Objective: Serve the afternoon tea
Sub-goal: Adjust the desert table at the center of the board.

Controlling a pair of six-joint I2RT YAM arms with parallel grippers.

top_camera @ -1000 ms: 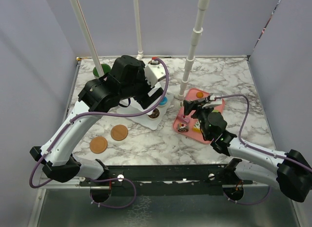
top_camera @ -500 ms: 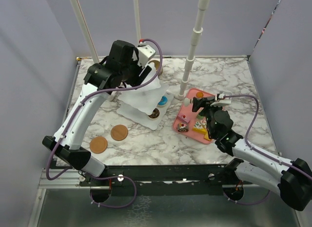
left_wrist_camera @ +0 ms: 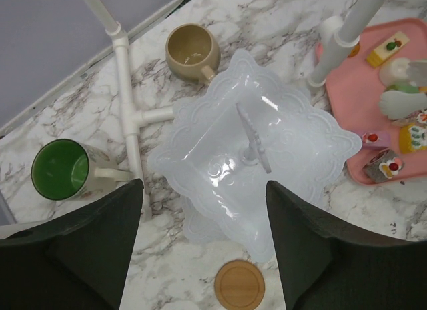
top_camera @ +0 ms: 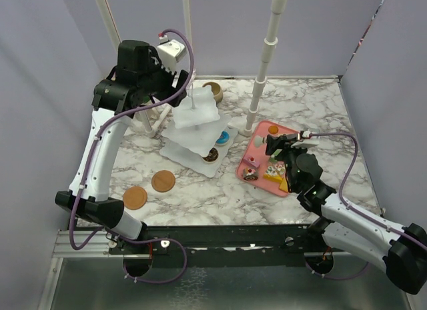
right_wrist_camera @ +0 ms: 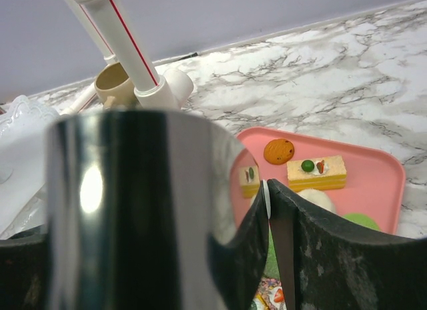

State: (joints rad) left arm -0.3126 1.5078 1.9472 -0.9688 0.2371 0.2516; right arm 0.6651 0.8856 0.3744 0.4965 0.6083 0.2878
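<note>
Marble table seen from above with 2 robot arms; the right gripper [top_camera: 280, 143] hangs just over the pink tray [right_wrist_camera: 380, 177], where small toy pastries lie, among them a cake slice [right_wrist_camera: 316, 171] and an orange cookie [right_wrist_camera: 278, 151]; these sit just ahead of and below its fingers, so the right arm is clearly the nearer one to them; its fingers are clamped around shiny metal tongs [right_wrist_camera: 147, 190], which fill most of the wrist view; whether the tong tips pinch a pastry I cannot tell; the white 3-tier stand [top_camera: 193, 133] stands just left of the tray, its thin centre post upright, with a blue donut [top_camera: 223, 137] and a chocolate donut [top_camera: 211, 155] on its lower plates at the side facing the tray; a pastry's way from tray to stand therefore likely runs leftward; the left gripper [left_wrist_camera: 203, 187] hangs high, directly above the stand, fingers spread wide with nothing between them, touching nothing; the tan mug [left_wrist_camera: 192, 51] sits beyond the stand and the green-lined mug [left_wrist_camera: 60, 169] off to its left, both nearer the left arm; 2 round wooden coasters [top_camera: 163, 181] lie on the table in front of the stand
</note>
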